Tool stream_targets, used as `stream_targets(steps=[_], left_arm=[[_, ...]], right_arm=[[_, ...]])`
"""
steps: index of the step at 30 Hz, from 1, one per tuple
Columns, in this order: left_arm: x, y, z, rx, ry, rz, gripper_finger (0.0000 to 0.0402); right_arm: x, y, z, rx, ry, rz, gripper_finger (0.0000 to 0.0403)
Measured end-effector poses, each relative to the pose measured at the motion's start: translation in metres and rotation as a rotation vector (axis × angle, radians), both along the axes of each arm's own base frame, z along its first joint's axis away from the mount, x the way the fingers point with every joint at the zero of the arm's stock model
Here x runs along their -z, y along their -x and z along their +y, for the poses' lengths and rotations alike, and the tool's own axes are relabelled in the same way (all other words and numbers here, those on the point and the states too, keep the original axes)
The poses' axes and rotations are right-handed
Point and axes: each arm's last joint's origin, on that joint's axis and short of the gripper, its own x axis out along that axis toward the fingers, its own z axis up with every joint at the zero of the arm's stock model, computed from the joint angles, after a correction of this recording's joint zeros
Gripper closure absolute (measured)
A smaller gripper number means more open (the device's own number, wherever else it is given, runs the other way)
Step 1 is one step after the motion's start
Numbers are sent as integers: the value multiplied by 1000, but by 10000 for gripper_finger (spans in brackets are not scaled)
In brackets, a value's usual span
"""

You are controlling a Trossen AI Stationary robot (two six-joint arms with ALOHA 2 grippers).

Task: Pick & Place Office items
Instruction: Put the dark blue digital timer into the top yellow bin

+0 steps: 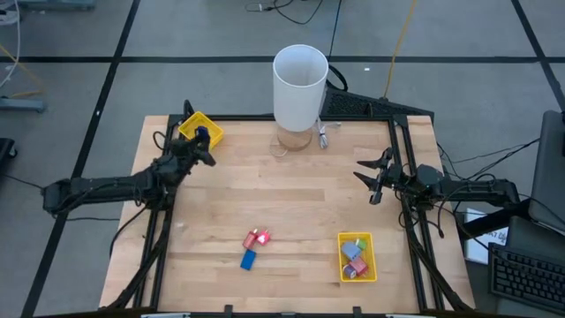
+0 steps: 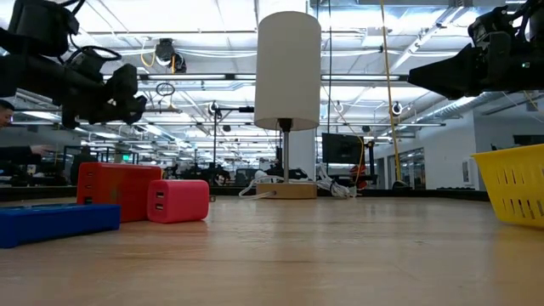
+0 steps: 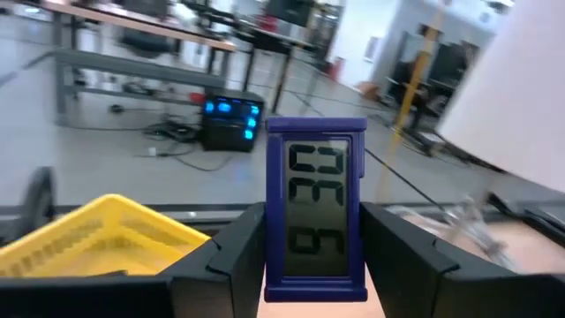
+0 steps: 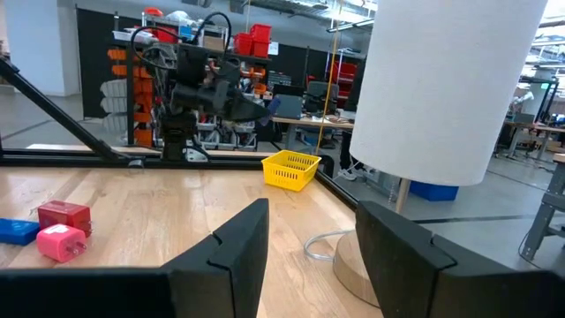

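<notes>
The wooden table (image 1: 291, 194) is flat and smooth, in a big bright room with desks behind. A tall white lamp (image 1: 299, 87) stands at the far edge. One yellow tray (image 1: 200, 128) sits far left; another tray (image 1: 357, 257) near right holds small blocks. The left gripper (image 1: 201, 140) hangs above the far-left tray, closed on a blue clock (image 3: 315, 209). It looks light, hard and slippery, so hold its flat sides. A red block (image 1: 257, 238) and blue block (image 1: 248, 259) lie near the middle. The right gripper (image 1: 374, 181) waits open at the right.
</notes>
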Motion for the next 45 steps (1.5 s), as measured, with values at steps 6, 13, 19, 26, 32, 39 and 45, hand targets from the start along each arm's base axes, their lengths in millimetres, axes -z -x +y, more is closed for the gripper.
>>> stream_targets(steps=[6, 13, 19, 26, 32, 39, 45], left_arm=[[0, 7, 12, -112, 28, -54, 251], [9, 14, 20, -213, 132, -136, 233], [16, 17, 24, -206, 195, -125, 252], [17, 21, 30, -204, 224, -148, 252], [13, 20, 37, -187, 304, -116, 252], [-15, 8, 55, -235, 361, 35, 252], [-31, -5, 79, -246, 454, 174, 252]], right_arm=[[0, 0, 0, 0, 0, 0, 241], [0, 0, 0, 1, 4, 1, 243], [0, 0, 0, 1, 8, 2, 244], [0, 0, 0, 1, 8, 2, 241], [0, 0, 0, 1, 8, 2, 244], [0, 0, 0, 2, 12, 4, 241], [0, 0, 0, 2, 11, 4, 244]])
